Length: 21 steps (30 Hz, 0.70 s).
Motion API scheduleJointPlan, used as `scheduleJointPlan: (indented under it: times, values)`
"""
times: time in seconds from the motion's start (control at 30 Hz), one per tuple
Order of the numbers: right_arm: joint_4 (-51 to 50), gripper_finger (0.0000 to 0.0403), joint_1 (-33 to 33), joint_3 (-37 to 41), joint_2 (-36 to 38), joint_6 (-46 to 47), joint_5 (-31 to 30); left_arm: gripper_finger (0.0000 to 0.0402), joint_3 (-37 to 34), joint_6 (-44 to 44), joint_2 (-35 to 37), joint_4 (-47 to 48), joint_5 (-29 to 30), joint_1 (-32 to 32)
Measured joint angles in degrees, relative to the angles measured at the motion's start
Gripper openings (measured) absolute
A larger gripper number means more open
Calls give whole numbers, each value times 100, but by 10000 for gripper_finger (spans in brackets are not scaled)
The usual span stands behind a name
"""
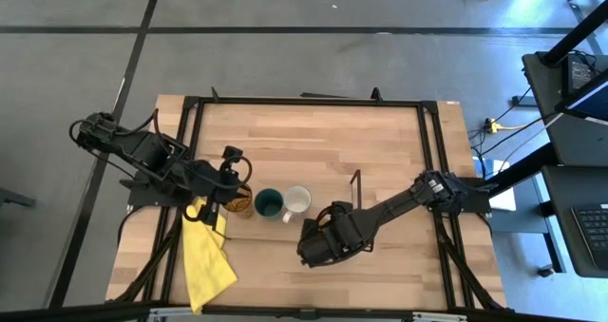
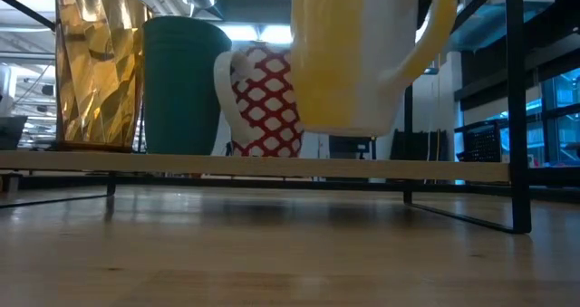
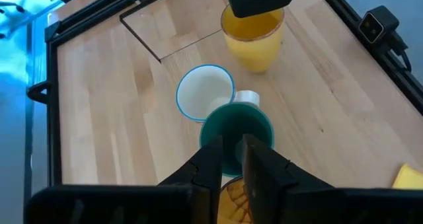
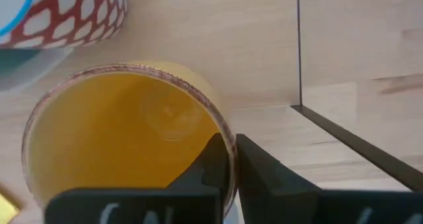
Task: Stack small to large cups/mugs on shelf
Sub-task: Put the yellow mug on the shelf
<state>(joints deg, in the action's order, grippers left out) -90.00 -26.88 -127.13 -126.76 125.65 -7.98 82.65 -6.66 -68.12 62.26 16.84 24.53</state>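
Shelf (image 2: 272, 167): a low light-wood board with a thin black wire frame upright at its end. In the low view three vessels stand on it in a row: amber tumbler (image 2: 100, 67) at the outer end, dark green cup (image 2: 186, 85) next, white mug (image 2: 265, 103) with red lattice print third.

Fourth vessel, the orange mug (image 2: 353, 53), reads yellow-orange here. It hangs clear of the board, base above the wood with a gap under it, handle turned away from the row. It sits just beside the white mug, on the side of the free end of the shelf.

Right gripper (image 4: 228, 159): fingers pinched narrow over the orange mug's rim, one inside the wall, one outside. This arm carries the mug.

Left gripper (image 3: 230, 159): at the tumbler end of the row, fingers drawn narrow. The tumbler rim seems to lie right at the tips, with the green cup just beyond. I cannot tell whether they grip the tumbler wall or merely sit over it.

Deciding relation: the mug's axis is upright and the board lies straight below. The empty stretch runs from the white mug toward the wire frame (image 4: 299, 45). My judgement: the next move is a plain descent, keeping the mug wall off the white mug on one side and the frame on the other.

Yellow cloth (image 1: 204, 255) lies on the worktop (image 1: 313, 132) by the left arm.
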Motion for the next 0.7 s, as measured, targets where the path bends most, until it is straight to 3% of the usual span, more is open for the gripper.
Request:
scheduleJointPlan:
  times: [0.13,0.4,0.7]
  values:
    - [0,20,-39,0,0,-7,3,51,0,7,0,-113,-50,0]
    - [-6,19,-212,-18,31,-106,-425,51,0,9,0,-846,-1018,0]
    - [-5,18,-417,-35,108,-237,-353,51,0,244,2,-1126,-1058,0]
